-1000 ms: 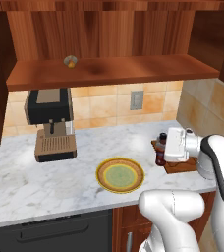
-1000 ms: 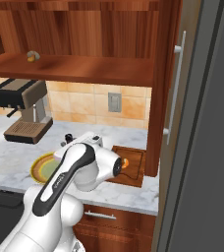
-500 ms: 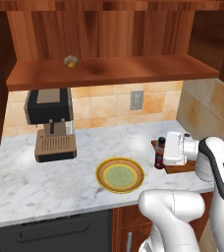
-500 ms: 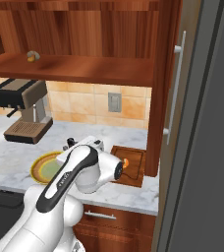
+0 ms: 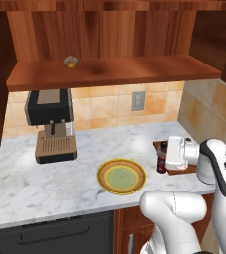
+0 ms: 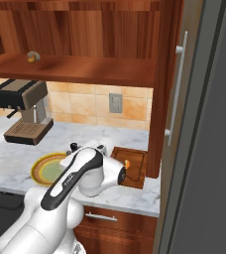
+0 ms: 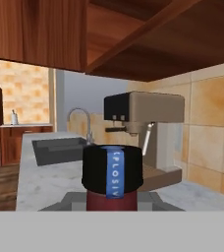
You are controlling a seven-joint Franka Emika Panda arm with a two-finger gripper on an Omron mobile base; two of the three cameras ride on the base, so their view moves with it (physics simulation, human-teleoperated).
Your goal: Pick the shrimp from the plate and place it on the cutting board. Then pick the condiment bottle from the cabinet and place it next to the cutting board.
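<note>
Dark brown-red, black-capped slim condiment bottle (image 5: 161, 158) clamped in jaws beside grooved cutting board (image 6: 135, 164).

On the tabletop (image 5: 45, 188), the plate (image 5: 121, 176) lies near the front edge. The condiment bottle (image 5: 161, 157) is held in the gripper near the left edge of the cutting board (image 6: 131, 163), which carries the shrimp (image 6: 127, 163). A coffee machine (image 5: 50, 124) stands toward the back left, under the cabinet (image 5: 110, 72) shelf.
</note>
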